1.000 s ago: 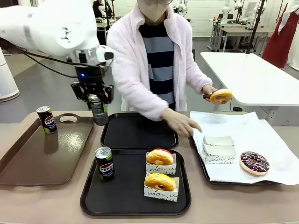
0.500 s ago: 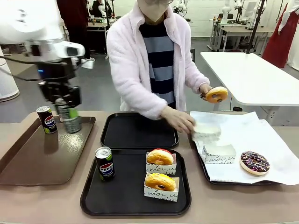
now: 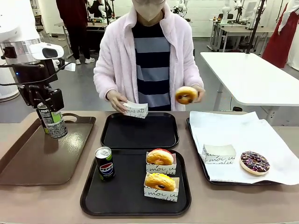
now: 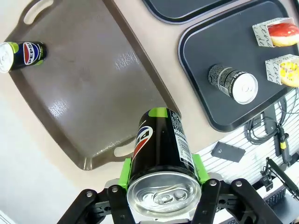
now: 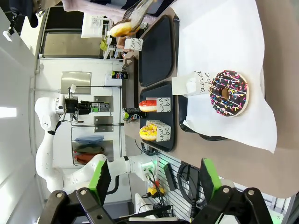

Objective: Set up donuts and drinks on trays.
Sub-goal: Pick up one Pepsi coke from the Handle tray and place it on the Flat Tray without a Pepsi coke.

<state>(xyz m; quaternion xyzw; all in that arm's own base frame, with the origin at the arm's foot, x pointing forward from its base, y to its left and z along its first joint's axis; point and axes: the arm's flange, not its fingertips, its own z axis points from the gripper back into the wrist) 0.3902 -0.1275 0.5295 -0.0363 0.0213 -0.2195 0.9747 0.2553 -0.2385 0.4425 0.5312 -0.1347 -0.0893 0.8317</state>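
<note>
Red-topped donut (image 4: 286, 31), yellow donut (image 4: 291, 73) cut by right edge; far black tray (image 4: 187, 5) cut by top edge

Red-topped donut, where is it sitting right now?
In the front view the red-topped donut sits on the nearer black tray, right of centre, directly behind the yellow glazed donut, with the Pepsi can to its left.

Showing the Pepsi logo on the can (image 3: 105, 164) at lower centre; reading "moi" in black script on the paper holder (image 3: 160, 191) just right of it
</note>
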